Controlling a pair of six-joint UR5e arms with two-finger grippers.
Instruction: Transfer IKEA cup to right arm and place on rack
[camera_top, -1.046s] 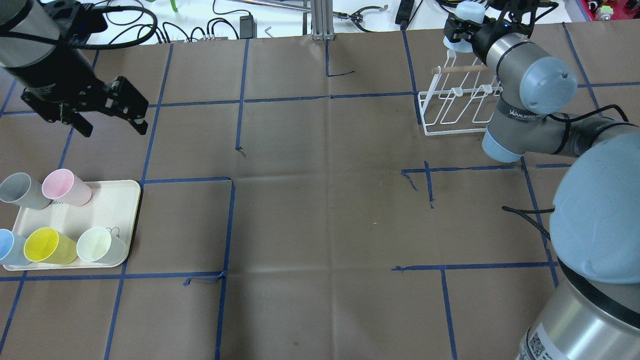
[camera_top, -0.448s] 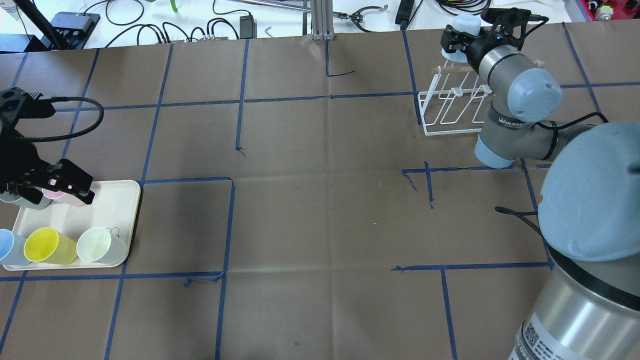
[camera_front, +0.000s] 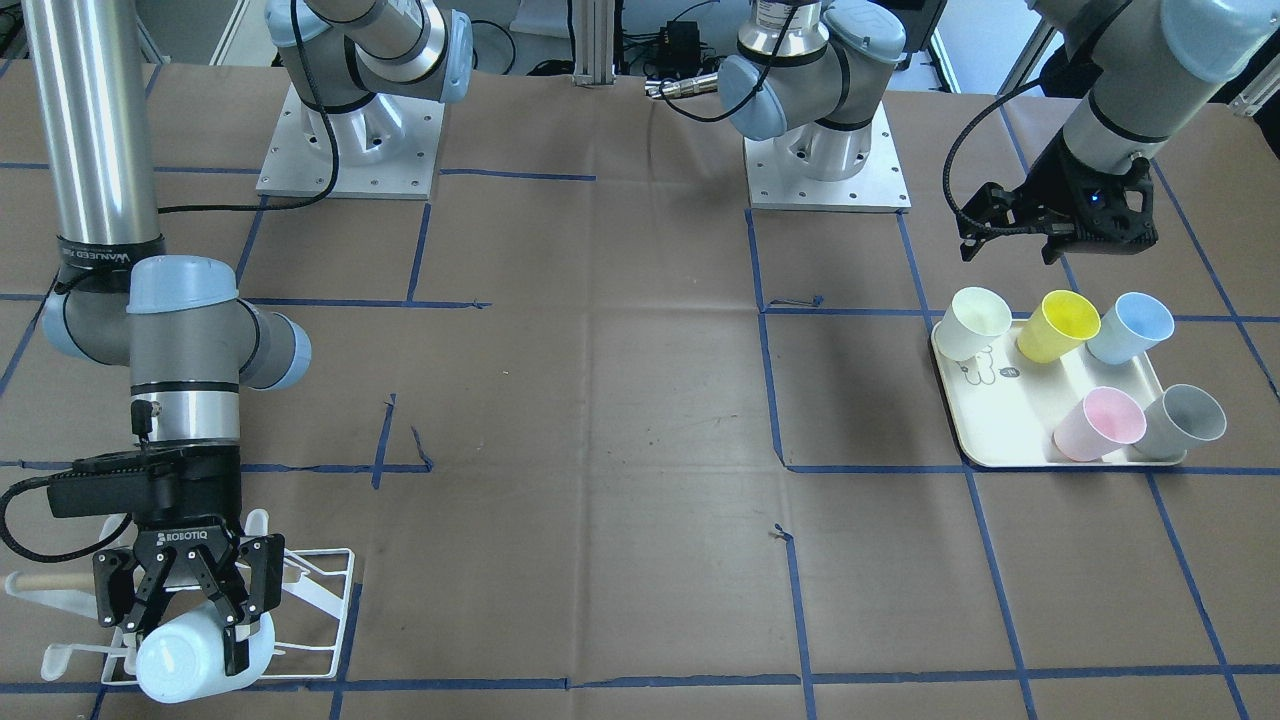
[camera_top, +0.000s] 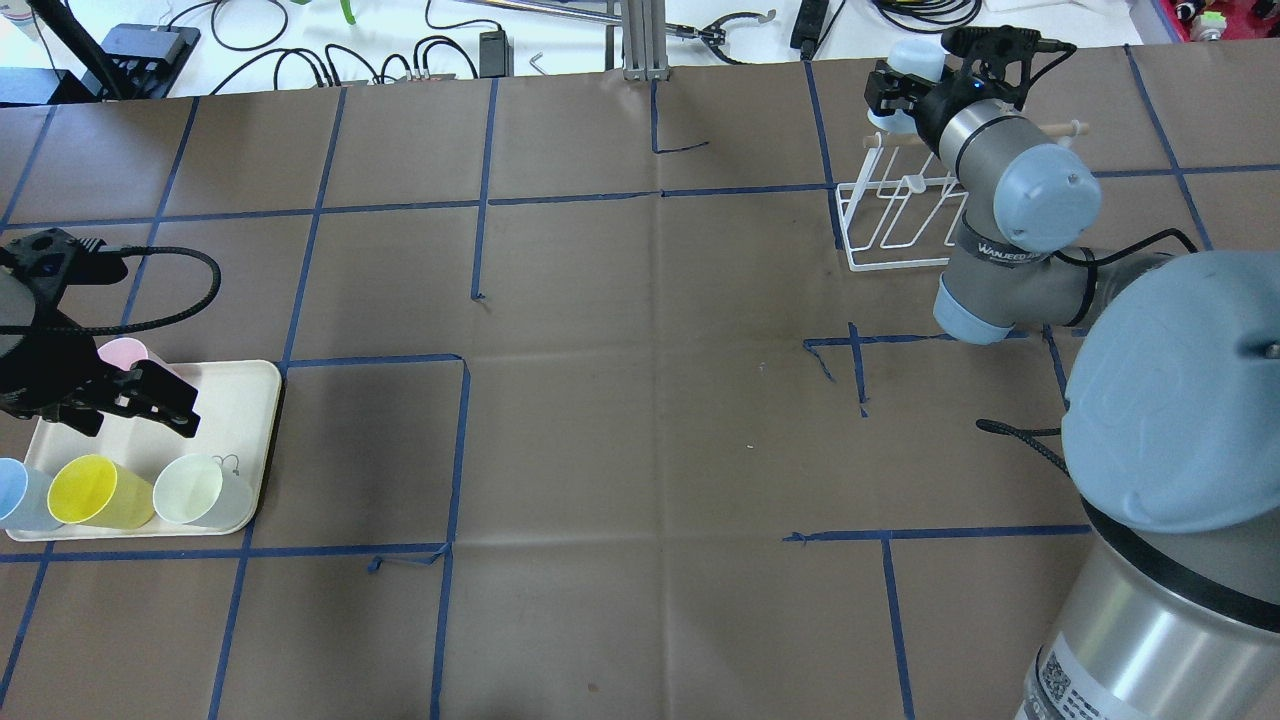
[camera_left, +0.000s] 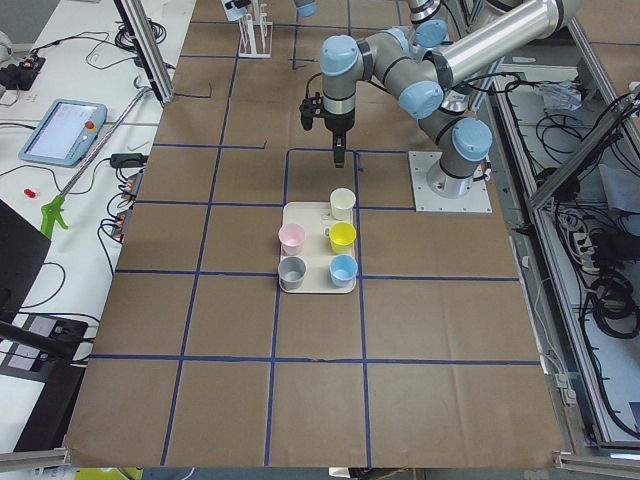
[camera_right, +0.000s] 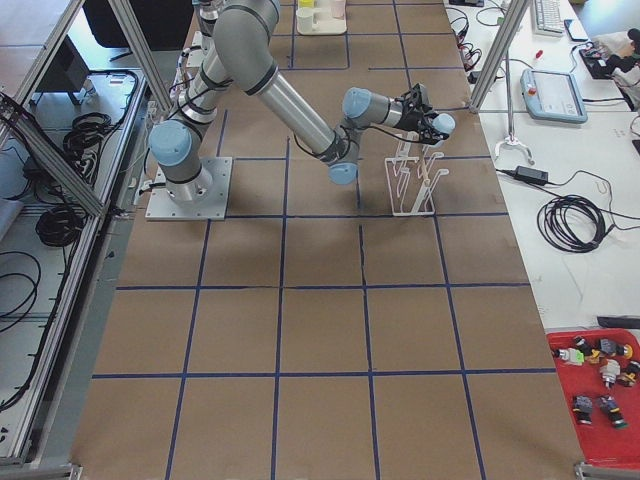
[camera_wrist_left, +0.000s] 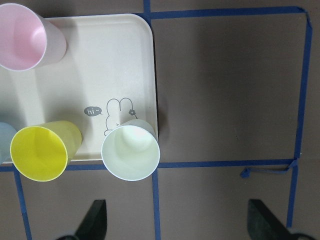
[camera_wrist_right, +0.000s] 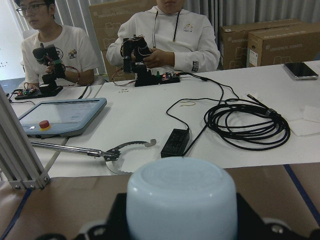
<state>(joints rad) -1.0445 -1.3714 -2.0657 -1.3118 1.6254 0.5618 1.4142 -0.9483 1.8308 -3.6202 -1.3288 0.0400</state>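
IKEA cup (camera_front: 190, 662) in right gripper at rack

Pale blue cup is clamped between the fingers of the right gripper (camera_front: 186, 640), its closed base pointing outward, away from the wrist. It sits over the end of the white wire rack (camera_front: 322, 592) farthest from the robot, close to the wooden dowel (camera_front: 40, 581). Contact with the prongs cannot be determined. Left gripper (camera_wrist_left: 177, 226) hangs over the cream tray (camera_front: 1000, 442) with jaws spread wide, holding nothing. Five cups stand on that tray: cream (camera_wrist_left: 131, 152), yellow (camera_wrist_left: 40, 152), blue (camera_front: 1130, 328), pink (camera_front: 1098, 424), grey (camera_front: 1186, 420).
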